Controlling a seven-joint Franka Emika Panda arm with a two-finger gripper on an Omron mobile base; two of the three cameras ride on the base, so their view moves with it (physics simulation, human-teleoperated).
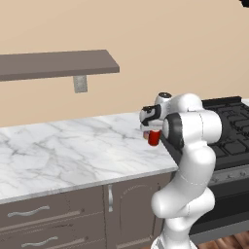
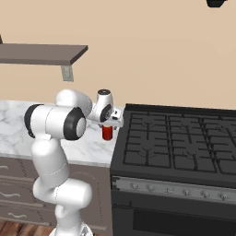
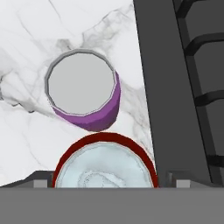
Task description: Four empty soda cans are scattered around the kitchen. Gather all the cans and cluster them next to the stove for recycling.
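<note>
- Open wide at the claw [image 3: 110, 180], with a thin gap on each side, so nothing held.
- Right between the claw's tips: a red can [image 3: 105, 164], standing up on the tabletop [image 3: 26, 43].
- Just past the claw: a purple can [image 3: 83, 94], also standing up, very close to the red one; cannot tell if touching.
- Right beside the claw, on one side: the black edge of the stove [image 3: 175, 87], so two cans seem to be in the right spot already.
- Could bump the red can when lifting the claw, if going up crooked or catching a tip on the rim.
- Could then push the red can into the purple one, since so close, and tip both like bowling pins.
- Could send a round, empty can rolling far across the smooth tabletop or off its front edge to the floor.
- Could scrape a tip on the stove edge by swinging sideways too early; better to go straight up first.
- Probably two more cans left to find somewhere else in the kitchen.
- Under the claw: white marble with grey lines, flat and slippery-looking.
- Below the claw: dark brown cabinets [image 1: 58, 214] with silver handles.
- Behind and above the claw: a plain beige wall, a brown shelf [image 1: 58, 63] and a small wall plate [image 1: 80, 83] under it.
</note>
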